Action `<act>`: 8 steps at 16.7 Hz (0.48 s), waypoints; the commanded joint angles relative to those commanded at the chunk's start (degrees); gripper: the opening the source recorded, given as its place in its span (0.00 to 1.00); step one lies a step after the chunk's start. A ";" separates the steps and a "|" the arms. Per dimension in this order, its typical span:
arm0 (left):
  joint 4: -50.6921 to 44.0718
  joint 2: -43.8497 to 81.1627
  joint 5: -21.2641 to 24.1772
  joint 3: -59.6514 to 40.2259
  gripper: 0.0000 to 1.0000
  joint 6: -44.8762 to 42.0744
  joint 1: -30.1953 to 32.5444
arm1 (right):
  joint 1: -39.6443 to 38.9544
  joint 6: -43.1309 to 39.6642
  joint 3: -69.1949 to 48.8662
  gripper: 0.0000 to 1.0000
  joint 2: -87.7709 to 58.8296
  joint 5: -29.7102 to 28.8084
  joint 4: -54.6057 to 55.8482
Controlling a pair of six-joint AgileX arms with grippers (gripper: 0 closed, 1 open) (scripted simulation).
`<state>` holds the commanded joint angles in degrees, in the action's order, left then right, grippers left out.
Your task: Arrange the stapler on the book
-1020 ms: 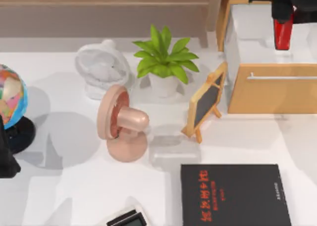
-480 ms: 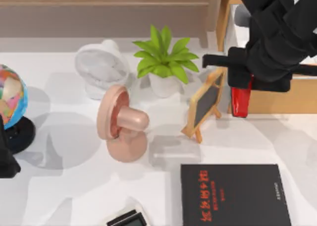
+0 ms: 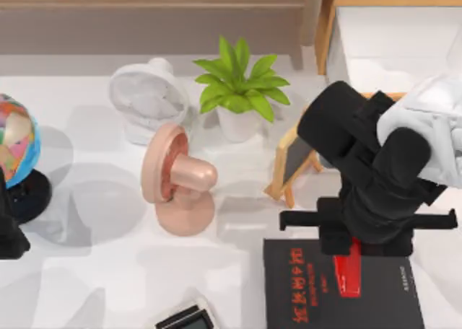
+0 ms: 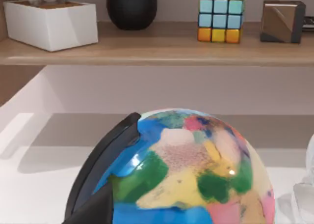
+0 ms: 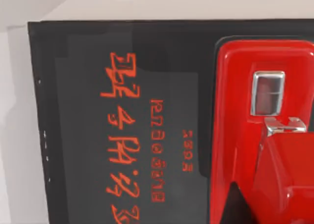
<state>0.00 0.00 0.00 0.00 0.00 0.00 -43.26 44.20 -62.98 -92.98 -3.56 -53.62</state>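
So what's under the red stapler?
The black book lies under the stapler, its red characters beside it. The right gripper above hides the stapler's far end, and whether it touches the cover cannot be told.

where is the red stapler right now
In the top view the stapler is at the table's right, over the black book, under the right gripper, in front of the small chalkboard.

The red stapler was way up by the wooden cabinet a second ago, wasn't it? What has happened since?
The right arm carried the stapler from the cabinet at the table's far right, past the small chalkboard, toward the near edge. It now hangs over the black book, with the right gripper above it. The left arm, globe, fans, plant and book stayed put.
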 joint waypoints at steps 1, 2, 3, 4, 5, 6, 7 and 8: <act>0.00 0.00 0.00 0.00 1.00 0.00 0.00 | -0.56 0.52 0.98 0.00 0.00 0.11 0.02; 0.00 0.00 0.00 0.00 1.00 0.00 0.00 | -0.83 0.78 1.46 0.00 -0.01 0.16 0.03; 0.00 0.00 0.00 0.00 1.00 0.00 0.00 | -0.86 0.81 1.51 0.00 -0.01 0.17 0.03; 0.00 0.00 0.00 0.00 1.00 0.00 0.00 | -0.86 0.81 1.51 0.00 -0.01 0.17 0.03; 0.00 0.00 0.00 0.00 1.00 0.00 0.00 | -0.86 0.81 1.51 0.00 -0.01 0.17 0.03; 0.00 0.00 0.00 0.00 1.00 0.00 0.00 | -0.86 0.81 1.51 0.00 -0.01 0.17 0.03; 0.00 0.00 0.00 0.00 1.00 0.00 0.00 | -0.59 0.82 1.39 0.00 -0.21 0.18 0.03; 0.00 0.00 0.00 0.00 1.00 0.00 0.00 | -0.59 0.81 1.54 0.00 -0.28 0.18 0.23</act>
<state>0.00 0.00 0.00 0.00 0.00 0.00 -43.85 45.01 -61.44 -93.26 -3.38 -53.39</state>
